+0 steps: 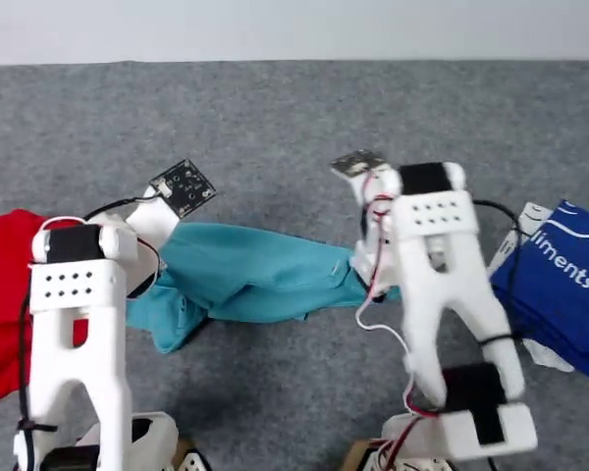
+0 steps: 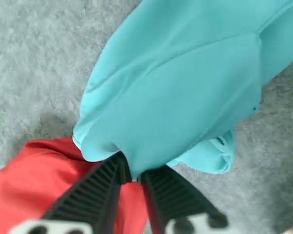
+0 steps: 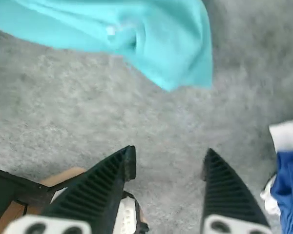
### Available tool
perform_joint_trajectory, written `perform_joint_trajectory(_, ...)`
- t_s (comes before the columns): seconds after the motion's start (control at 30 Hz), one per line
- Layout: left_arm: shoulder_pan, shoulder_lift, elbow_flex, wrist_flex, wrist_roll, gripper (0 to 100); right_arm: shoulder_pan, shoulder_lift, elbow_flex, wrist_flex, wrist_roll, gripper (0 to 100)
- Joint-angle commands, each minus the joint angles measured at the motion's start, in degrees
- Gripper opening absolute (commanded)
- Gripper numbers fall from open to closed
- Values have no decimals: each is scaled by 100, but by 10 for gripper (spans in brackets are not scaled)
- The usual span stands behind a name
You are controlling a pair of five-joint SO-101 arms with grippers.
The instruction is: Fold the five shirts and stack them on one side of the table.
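Teal shirt (image 1: 245, 275) lies bunched mid-table (image 1: 275, 118), stretched between the two arms. Left gripper (image 2: 133, 174) is clamped on its edge, with the red shirt (image 2: 34, 170) just beside. Right gripper (image 3: 169, 158) hangs with fingers apart over bare table near the shirt's other end. Blue shirt (image 1: 560, 285) sits close by.

The middle shirt (image 1: 245, 275) stretches over the counter (image 1: 275, 128) between the end effectors, one edge pinched in the left end effector (image 2: 132, 178). A second shirt (image 1: 0, 294) lies left of it, and a third shirt (image 1: 560, 285) lies right of the right end effector (image 3: 168, 168).

Overhead, two close-ups; teal shirt (image 1: 245, 275) shared
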Motion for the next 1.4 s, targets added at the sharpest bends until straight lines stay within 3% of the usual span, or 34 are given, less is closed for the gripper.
perform_joint_trajectory(0.0,-26,0,75,26,44,5,-347,391,-633,215,-255,270)
perform_joint_trajectory(0.33,-26,-9,251,-176,44,5,-734,1455,-1257,198,-501,273)
perform_joint_trajectory(0.83,-18,-9,259,-176,44,5,-725,2985,-2189,-84,-563,269)
perform_joint_trajectory(1.07,-18,0,259,-176,44,5,-699,3371,-2541,40,-185,91)
perform_joint_trajectory(1.37,-18,0,259,-176,44,5,-382,3116,-2567,242,114,75)
